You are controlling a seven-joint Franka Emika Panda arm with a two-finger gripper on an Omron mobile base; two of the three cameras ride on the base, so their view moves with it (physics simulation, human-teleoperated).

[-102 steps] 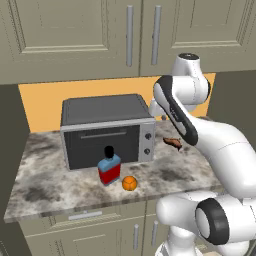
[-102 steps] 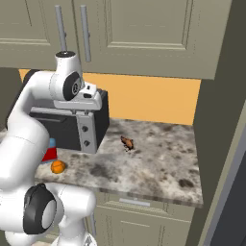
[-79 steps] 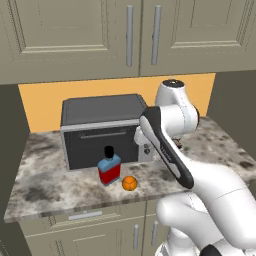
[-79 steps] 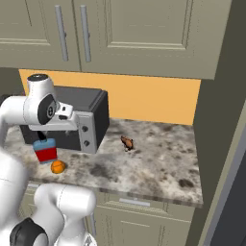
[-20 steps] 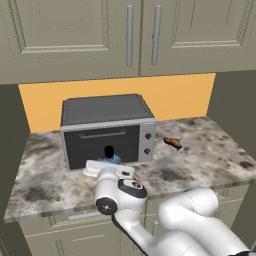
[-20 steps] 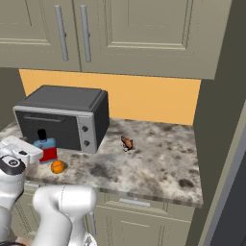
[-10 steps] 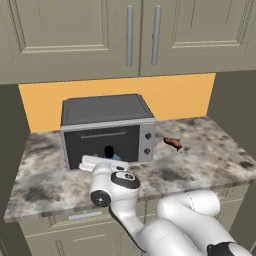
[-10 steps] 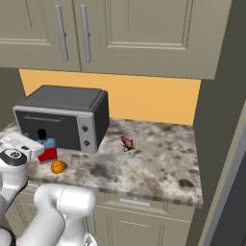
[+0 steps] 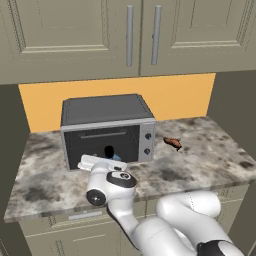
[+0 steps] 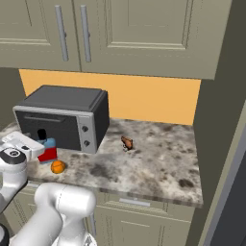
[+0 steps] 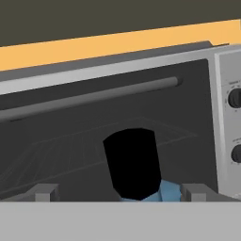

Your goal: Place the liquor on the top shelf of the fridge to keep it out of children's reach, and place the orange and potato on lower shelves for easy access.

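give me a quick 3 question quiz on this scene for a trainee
1. True or false: the potato lies on the counter to the right of the oven.
2. Multiple choice: in the hand view, what stands between the two finger tips? A) the orange B) the liquor's black cap C) an oven knob
3. Fill in: in the right base view, the orange sits in front of the ____.

Key: 1 true. 2 B, the liquor. 3 liquor.
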